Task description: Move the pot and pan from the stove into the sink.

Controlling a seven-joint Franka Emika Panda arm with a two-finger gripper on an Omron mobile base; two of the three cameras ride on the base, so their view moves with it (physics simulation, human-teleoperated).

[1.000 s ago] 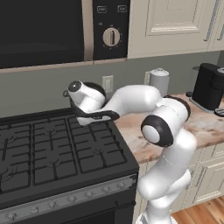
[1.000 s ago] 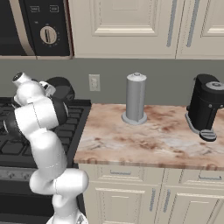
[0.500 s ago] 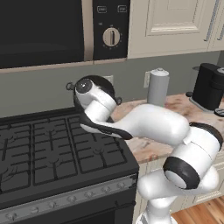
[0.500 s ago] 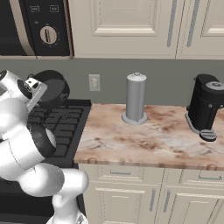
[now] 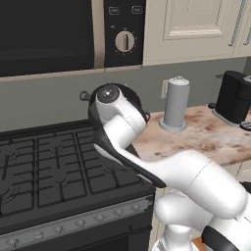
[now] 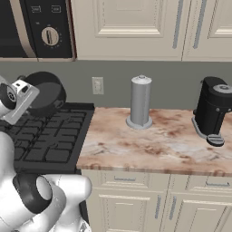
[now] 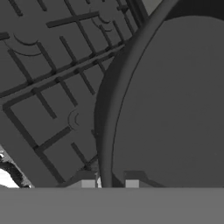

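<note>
The robot's claw [image 7: 110,183] is clamped on the rim of the small round dark grey metal pot [image 7: 170,105]. One finger tip sits inside the rim and one sits outside it. The pot is up in the air and tipped on its side above the back of the black gas stove with the iron grates [image 5: 44,166]. In the right base view the pot [image 6: 45,93] hangs just in front of the grey wall, next to the white arm's hand. A small loop handle of the pot sticks out on the left in the left base view.

A tall grey round canister [image 6: 140,102] stands on the brown speckled stone surface [image 6: 149,145]. A black coffee maker [image 6: 212,110] stands farther right on it.
</note>
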